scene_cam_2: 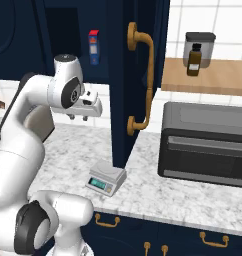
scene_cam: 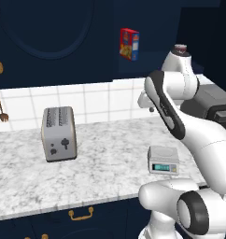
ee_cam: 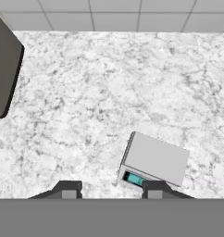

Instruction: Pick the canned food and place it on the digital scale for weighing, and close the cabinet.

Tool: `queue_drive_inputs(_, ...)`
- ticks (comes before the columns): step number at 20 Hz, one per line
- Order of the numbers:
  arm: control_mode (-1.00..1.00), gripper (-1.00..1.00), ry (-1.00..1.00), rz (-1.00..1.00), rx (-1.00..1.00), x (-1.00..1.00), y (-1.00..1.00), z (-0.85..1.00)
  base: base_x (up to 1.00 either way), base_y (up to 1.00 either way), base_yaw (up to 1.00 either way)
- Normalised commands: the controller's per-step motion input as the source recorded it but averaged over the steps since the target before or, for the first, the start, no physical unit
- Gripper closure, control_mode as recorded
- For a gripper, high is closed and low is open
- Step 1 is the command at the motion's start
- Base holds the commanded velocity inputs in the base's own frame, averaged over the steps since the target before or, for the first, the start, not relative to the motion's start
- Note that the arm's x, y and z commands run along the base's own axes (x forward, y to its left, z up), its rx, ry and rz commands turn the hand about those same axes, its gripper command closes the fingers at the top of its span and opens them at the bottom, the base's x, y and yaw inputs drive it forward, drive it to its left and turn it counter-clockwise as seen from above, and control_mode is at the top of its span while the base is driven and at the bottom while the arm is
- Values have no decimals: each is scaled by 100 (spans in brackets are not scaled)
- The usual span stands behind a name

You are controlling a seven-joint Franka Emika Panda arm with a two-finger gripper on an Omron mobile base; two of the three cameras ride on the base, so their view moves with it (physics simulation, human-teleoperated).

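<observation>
The arm is raised and bent, its tool pointing down, fingers spread, empty.

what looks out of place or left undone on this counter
The cabinet door stands wide open, edge-on over the counter above the digital scale. The scale's platform is bare. Nothing looks spilled or damaged; the toaster stands upright.

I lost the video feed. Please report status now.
Gripper open, empty, above counter. Digital scale bare. Canned food on shelf. Cabinet door open.
</observation>
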Motion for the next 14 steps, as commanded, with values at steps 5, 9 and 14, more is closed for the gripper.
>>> queue_drive_inputs(5, -100, -100, -7, 0, 0, -40, -1, 0, 0, 0, 0)
queue_drive_inputs(9, -100, -100, -19, -11, -4, -47, -9, 38, 0, 0, 0)
queue_drive_inputs(14, -100, -100, -34, -20, -13, -30, 0, 20, 0, 0, 0)
